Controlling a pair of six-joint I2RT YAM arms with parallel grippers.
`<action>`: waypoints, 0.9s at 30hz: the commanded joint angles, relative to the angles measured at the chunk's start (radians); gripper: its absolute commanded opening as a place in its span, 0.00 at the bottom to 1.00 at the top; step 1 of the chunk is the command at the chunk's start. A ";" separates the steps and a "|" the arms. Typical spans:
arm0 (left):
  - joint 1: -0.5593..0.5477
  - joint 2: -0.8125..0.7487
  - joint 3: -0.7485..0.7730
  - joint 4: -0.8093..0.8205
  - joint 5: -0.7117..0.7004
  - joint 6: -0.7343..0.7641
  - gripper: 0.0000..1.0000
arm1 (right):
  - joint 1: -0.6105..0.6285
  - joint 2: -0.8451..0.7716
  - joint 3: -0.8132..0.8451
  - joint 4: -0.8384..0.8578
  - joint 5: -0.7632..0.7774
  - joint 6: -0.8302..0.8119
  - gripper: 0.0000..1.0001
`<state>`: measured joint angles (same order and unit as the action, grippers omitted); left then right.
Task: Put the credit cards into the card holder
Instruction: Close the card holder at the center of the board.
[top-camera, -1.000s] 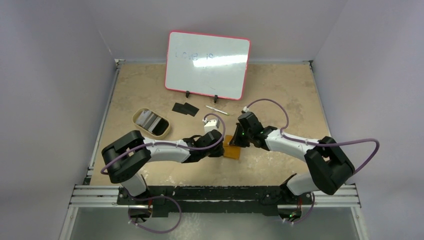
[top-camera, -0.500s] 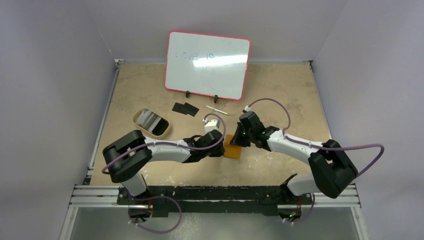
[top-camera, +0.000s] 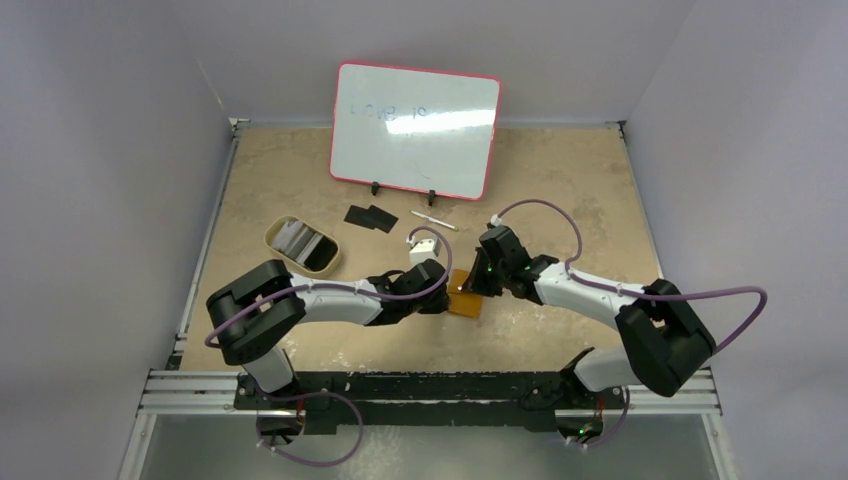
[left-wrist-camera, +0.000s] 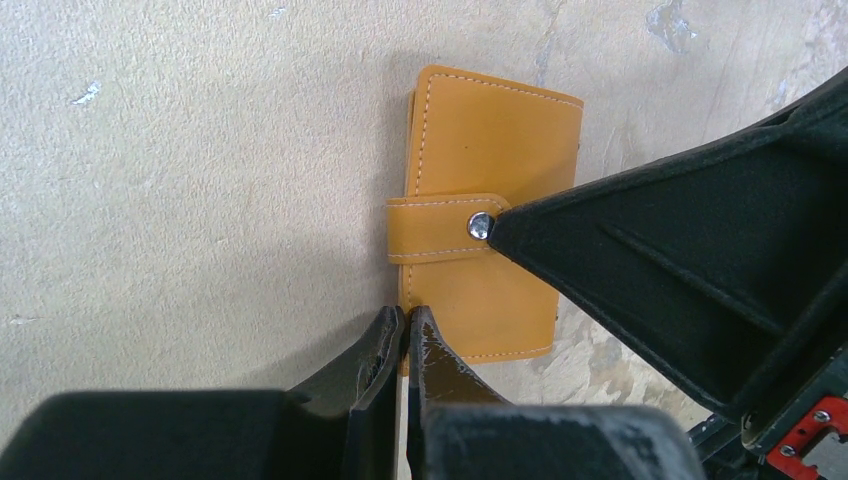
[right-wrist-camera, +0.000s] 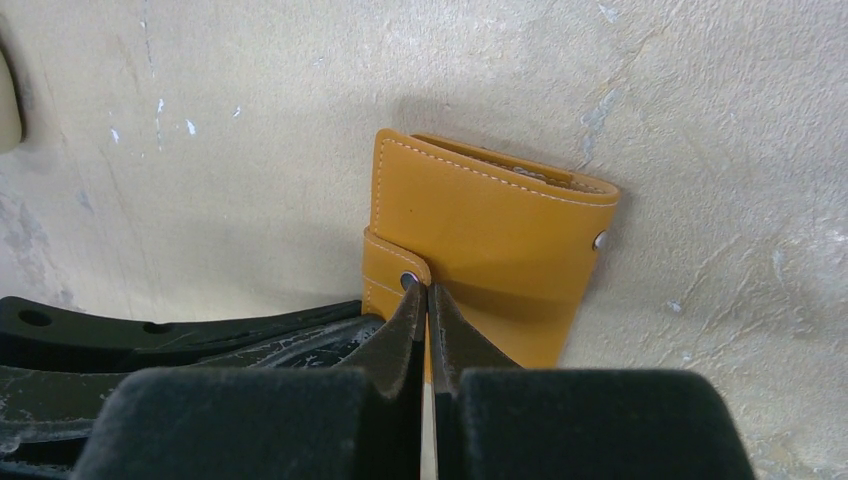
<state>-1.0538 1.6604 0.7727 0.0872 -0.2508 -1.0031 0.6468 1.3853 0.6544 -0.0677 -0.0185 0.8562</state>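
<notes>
Right gripper (right-wrist-camera: 427, 295), fingers closed together, tipped against the snap tab (right-wrist-camera: 388, 272) of the folded card holder (right-wrist-camera: 500, 220); left gripper (left-wrist-camera: 407, 320), likewise closed, touched its edge.

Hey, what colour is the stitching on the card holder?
White, running along the edges of the orange-tan card holder; it shows clearest in the left wrist view.

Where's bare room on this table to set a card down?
Bare table lies right of the whiteboard and pen, and far left behind the tin dish. Crowded: the centre, where left pincer and right pincer meet at the card holder, near the black cards.
</notes>
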 joint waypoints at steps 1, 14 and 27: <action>0.009 0.038 0.003 -0.068 -0.028 0.025 0.00 | -0.006 -0.005 -0.011 0.015 0.015 0.007 0.00; 0.009 0.044 0.011 -0.072 -0.024 0.029 0.00 | -0.004 -0.013 -0.028 0.014 0.004 0.010 0.00; 0.008 0.053 0.022 -0.080 -0.024 0.032 0.00 | 0.002 -0.025 -0.048 -0.013 0.002 0.021 0.00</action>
<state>-1.0538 1.6680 0.7883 0.0689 -0.2504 -1.0023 0.6468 1.3743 0.6262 -0.0368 -0.0204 0.8745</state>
